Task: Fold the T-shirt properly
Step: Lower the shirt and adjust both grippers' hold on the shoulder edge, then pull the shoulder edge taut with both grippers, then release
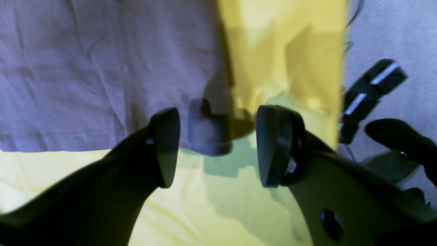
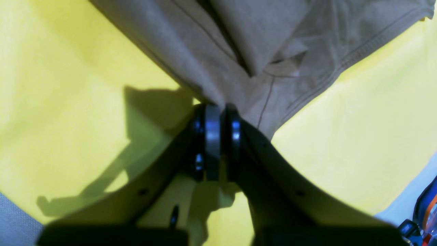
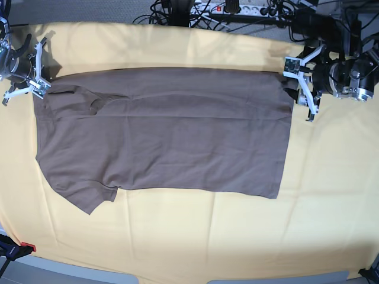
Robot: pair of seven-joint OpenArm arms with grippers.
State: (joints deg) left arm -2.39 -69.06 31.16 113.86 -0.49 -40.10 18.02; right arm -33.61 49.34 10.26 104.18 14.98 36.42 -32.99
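Note:
The taupe T-shirt (image 3: pixel 166 136) lies flat across the pale yellow cloth (image 3: pixel 195 231), neck end at the left and hem at the right. One sleeve (image 3: pixel 89 198) sticks out at the lower left. My right gripper (image 3: pixel 41 87) is shut on the shirt's upper left corner. The right wrist view shows its pads (image 2: pixel 211 136) pinching bunched fabric (image 2: pixel 259 51). My left gripper (image 3: pixel 298 86) is open at the shirt's upper right hem corner. In the left wrist view the fingers (image 1: pixel 167 147) straddle that corner (image 1: pixel 210 136) without closing on it.
Cables and a power strip (image 3: pixel 237 9) lie behind the cloth's far edge. A black clamp (image 3: pixel 12 248) sits at the lower left corner. A black device (image 1: pixel 372 89) lies on grey carpet beyond the cloth's edge.

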